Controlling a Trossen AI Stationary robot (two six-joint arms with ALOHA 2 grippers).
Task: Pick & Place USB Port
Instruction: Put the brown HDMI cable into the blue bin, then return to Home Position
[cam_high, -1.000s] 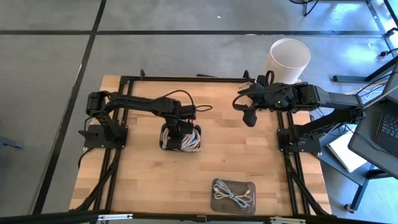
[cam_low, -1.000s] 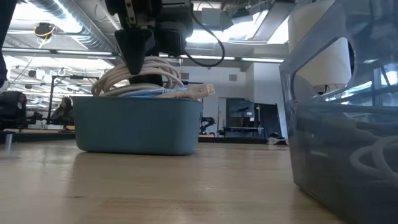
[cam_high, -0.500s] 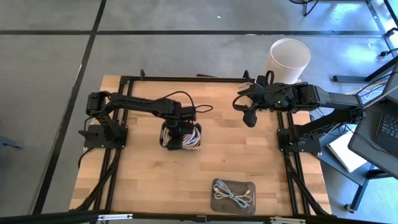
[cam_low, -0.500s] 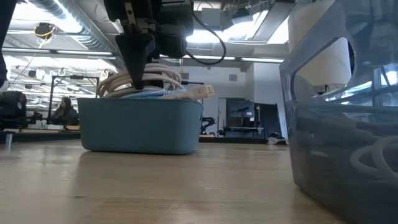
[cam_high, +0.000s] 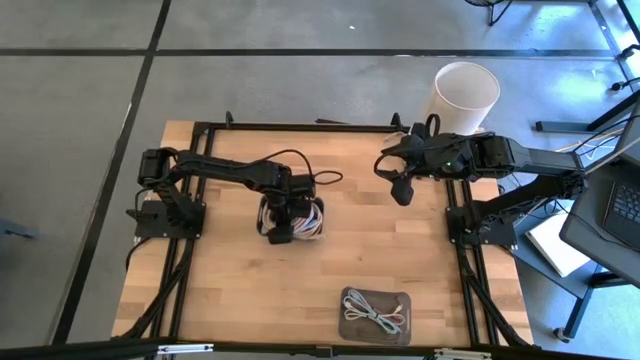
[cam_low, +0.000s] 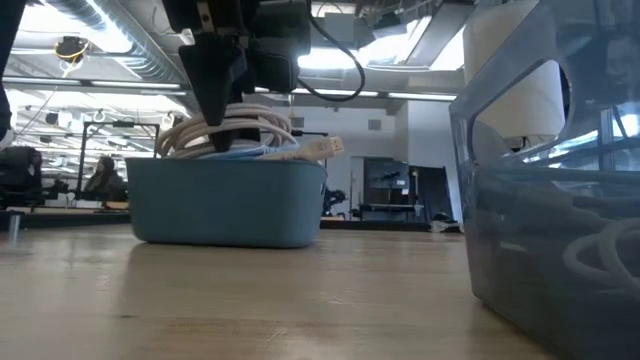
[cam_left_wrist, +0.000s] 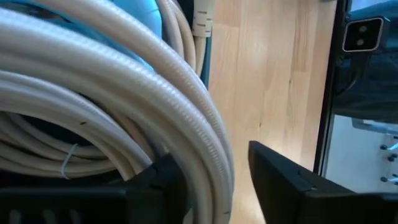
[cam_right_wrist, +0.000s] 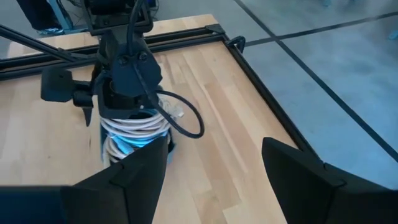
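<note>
Pick phase under way; no transfer of this cable yet visible. Left gripper (cam_high: 283, 222) lowered to just above the blue bin's rim, fingers astride the topmost loops of the coiled white USB cables (cam_high: 310, 220). In the left wrist view, jaws parted with a thick cable loop (cam_left_wrist: 124, 81) passing between the two dark fingers (cam_left_wrist: 292, 193); no clamped grip evident, so best judged as not yet holding. Cable connector (cam_low: 330, 146) projecting over the bin rim in the low view. Nothing lifted clear of the bin.

Clear tray (cam_high: 375, 314) near the front edge of the table, already containing one loose white cable (cam_high: 378, 318). Likely destination for the next cable, though not confirmed by the views.

Right gripper (cam_high: 398, 186) parked above the table's far right area, jaws spread wide and empty, well apart from the bin.

Remaining, as judged: close on a loop, lift clear of the bin, carry to the tray, release.

Clearances:
- Bin walls just below the left fingers; vertical withdrawal advisable before any sideways travel.
- Coils stacked and possibly interlocked; risk of dragging neighbouring cables or the bin itself.
- Bare wooden table (cam_high: 230, 290) between bin and tray, free of obstacles.
- Black frame rails (cam_high: 460, 270) along the table sides, away from the direct path.
- White cylindrical bucket (cam_high: 465, 92) off the table beyond the right arm, no interference expected.
</note>
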